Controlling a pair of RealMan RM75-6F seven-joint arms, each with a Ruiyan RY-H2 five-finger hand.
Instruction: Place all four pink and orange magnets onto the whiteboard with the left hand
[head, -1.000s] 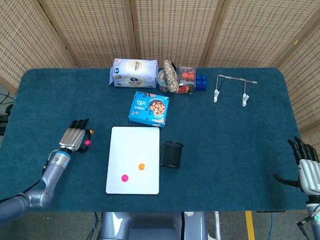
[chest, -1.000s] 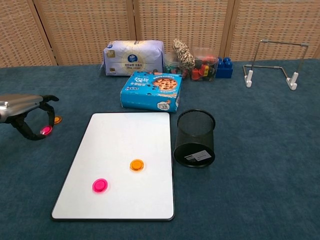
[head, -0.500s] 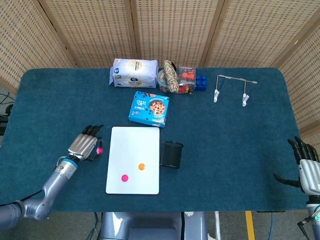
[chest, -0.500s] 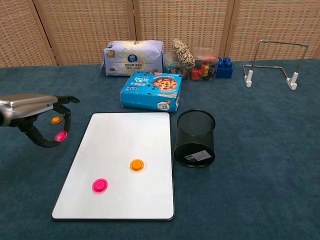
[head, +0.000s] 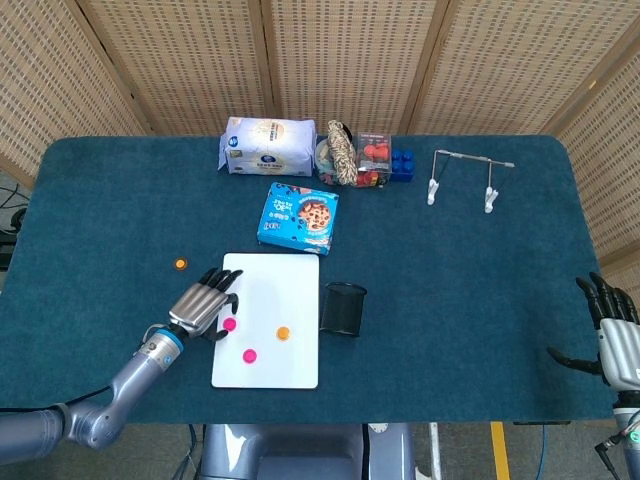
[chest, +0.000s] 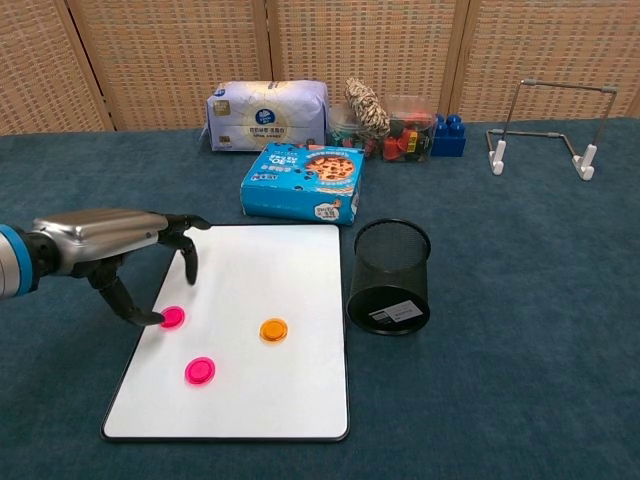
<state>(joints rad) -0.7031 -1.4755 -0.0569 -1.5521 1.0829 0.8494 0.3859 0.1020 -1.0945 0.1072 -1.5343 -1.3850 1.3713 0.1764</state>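
Left hand (chest: 110, 245) open beside pink magnet (chest: 172, 317) at whiteboard (chest: 290, 260) edge; right hand (head: 615, 335) idling, fingers apart. Magnet's light, rigid, slick: grip the rim.

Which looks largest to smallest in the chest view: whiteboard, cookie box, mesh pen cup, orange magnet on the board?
1. whiteboard
2. cookie box; it sits farther from the camera, so its lead over the cup is unsure
3. mesh pen cup
4. orange magnet
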